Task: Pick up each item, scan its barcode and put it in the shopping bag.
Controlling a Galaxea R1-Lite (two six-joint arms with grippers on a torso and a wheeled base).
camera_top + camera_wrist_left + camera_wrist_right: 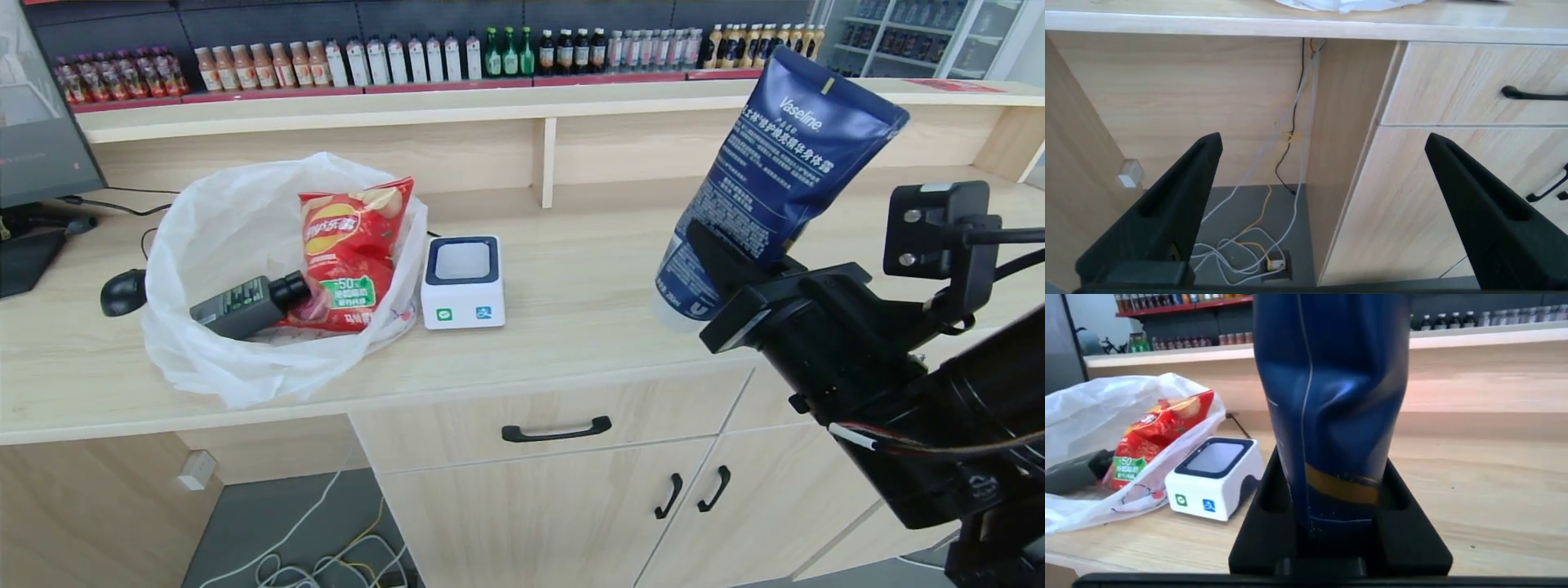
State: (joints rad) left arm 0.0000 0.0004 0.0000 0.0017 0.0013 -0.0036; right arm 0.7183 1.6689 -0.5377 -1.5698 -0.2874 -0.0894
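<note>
My right hand point(722, 273) pinches the tilted blue tube point(775, 180) above the bench point(588, 278), right of the scanner point(462, 282) and bag point(212, 237) (chips point(351, 245), dark bottle point(245, 306) inside), while my left hand point(1323, 143) hangs spread before the cupboard point(1454, 188).

Blue tube point(775, 180) in right tool point(737, 273)

The blue tube point(775, 188) was cut off by the edge of the right wrist view, and its lower end sat partly hidden between the jaws of the right gripper point(729, 282). In the shopping bag point(204, 237), the dark bottle point(245, 306) covered a lower corner of the chip bag point(355, 245), and the bag's rim half hid what was probably a mouse point(122, 292). The left gripper point(1323, 143) had its fingers cut by the left wrist view's edge, and a monitor point(41, 106) ran off the head view's left edge.
</note>
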